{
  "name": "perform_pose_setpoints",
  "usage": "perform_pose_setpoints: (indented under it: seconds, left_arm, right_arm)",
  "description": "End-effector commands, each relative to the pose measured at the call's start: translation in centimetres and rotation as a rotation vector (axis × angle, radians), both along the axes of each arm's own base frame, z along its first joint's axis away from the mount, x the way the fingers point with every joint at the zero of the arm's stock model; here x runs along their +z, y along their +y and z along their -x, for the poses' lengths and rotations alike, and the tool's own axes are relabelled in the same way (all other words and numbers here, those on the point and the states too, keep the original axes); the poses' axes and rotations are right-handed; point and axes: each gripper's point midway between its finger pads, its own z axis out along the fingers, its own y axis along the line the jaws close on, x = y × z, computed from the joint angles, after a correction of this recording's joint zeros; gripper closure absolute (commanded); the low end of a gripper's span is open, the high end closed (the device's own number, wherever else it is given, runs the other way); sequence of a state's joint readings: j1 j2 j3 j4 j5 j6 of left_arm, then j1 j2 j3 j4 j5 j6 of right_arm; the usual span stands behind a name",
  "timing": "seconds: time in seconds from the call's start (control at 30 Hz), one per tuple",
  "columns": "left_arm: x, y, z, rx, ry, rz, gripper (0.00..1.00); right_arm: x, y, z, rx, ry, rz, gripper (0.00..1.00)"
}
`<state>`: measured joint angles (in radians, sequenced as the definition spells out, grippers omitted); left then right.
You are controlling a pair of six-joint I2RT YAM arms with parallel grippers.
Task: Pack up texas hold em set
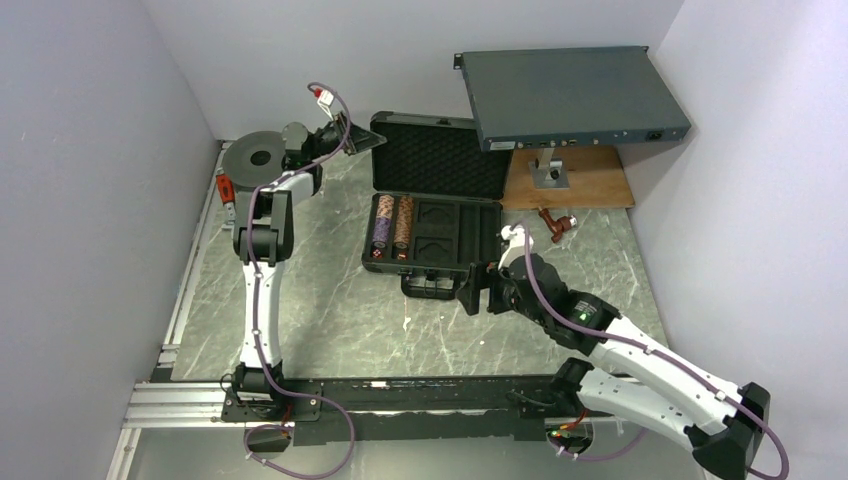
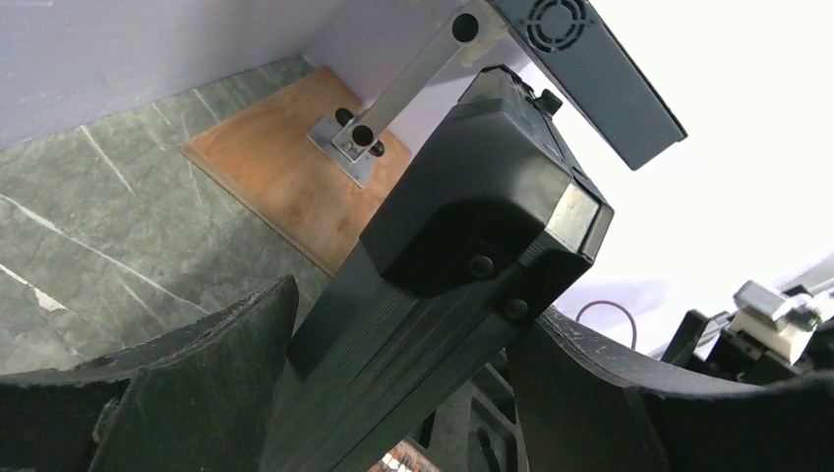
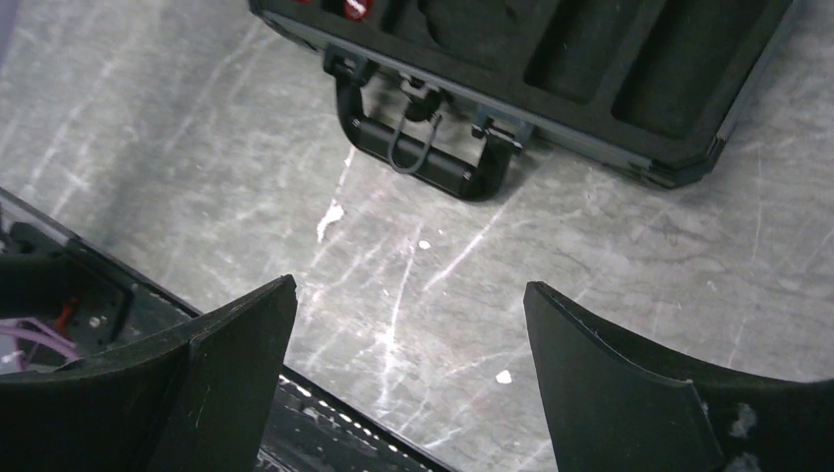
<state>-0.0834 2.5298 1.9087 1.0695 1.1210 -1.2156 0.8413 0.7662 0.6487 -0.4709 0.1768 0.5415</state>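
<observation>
The black briefcase lies open at the table's middle, its slotted tray (image 1: 455, 235) flat and its egg-crate foam lid (image 1: 440, 155) standing up behind. A purple chip stack (image 1: 381, 226) and a brown chip stack (image 1: 403, 222) lie in the left slots, with red dice (image 1: 375, 255) in front of them. My left gripper (image 1: 362, 135) has closed on the lid's top left corner (image 2: 472, 216), which lies between its fingers (image 2: 197, 393). My right gripper (image 1: 475, 290) is open and empty above the table, just right of the case handle (image 1: 430, 288). The handle also shows in the right wrist view (image 3: 423, 157).
A large grey metal rack box (image 1: 575, 95) sits on a stand over a wooden board (image 1: 590, 180) at the back right, close to the lid. A dark round spool (image 1: 260, 155) lies at the back left. A red clamp (image 1: 555, 222) lies right of the case.
</observation>
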Motion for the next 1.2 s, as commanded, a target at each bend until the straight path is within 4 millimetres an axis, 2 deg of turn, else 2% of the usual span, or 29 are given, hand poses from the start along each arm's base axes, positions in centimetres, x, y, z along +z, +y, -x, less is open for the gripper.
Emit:
perform_pose_setpoints:
  seconds: [0.0, 0.13, 0.43, 0.67, 0.77, 0.87, 1.03, 1.07, 1.17]
  left_arm:
    - [6.0, -1.2, 4.7, -0.115, -0.171, -0.010, 0.22]
    - [5.8, -1.0, 6.4, -0.121, -0.169, -0.007, 0.22]
    - [4.9, 0.0, 10.9, -0.112, -0.161, -0.031, 0.24]
    - [4.0, 1.2, 13.2, -0.111, -0.173, -0.088, 0.23]
    - [3.6, 1.3, 13.7, -0.119, -0.180, -0.105, 0.23]
    - [3.5, 1.3, 13.9, -0.124, -0.186, -0.110, 0.23]
    - [4.0, 1.4, 14.4, -0.128, -0.207, -0.111, 0.24]
    - [4.2, 1.4, 14.5, -0.127, -0.215, -0.112, 0.24]
    - [4.3, 1.4, 14.6, -0.122, -0.229, -0.117, 0.24]
  right_arm:
    - [4.5, 1.1, -0.7, 0.035, -0.079, -0.059, 0.11]
    - [6.3, 1.3, -1.0, 0.042, -0.110, -0.069, 0.11]
    - [12.6, 2.4, -2.3, 0.050, -0.215, -0.132, 0.11]
    - [18.4, 3.0, -5.2, -0.029, -0.318, -0.147, 0.11]
    - [21.4, 3.8, -7.4, -0.095, -0.339, -0.145, 0.12]
    - [23.0, 6.1, -10.5, -0.121, -0.334, -0.115, 0.16]
    - [24.0, 8.6, -16.6, -0.151, -0.284, -0.045, 0.23]
    - [24.9, 8.9, -17.8, -0.154, -0.288, -0.057, 0.24]
    - [24.3, 9.4, -21.8, -0.172, -0.271, -0.049, 0.27]
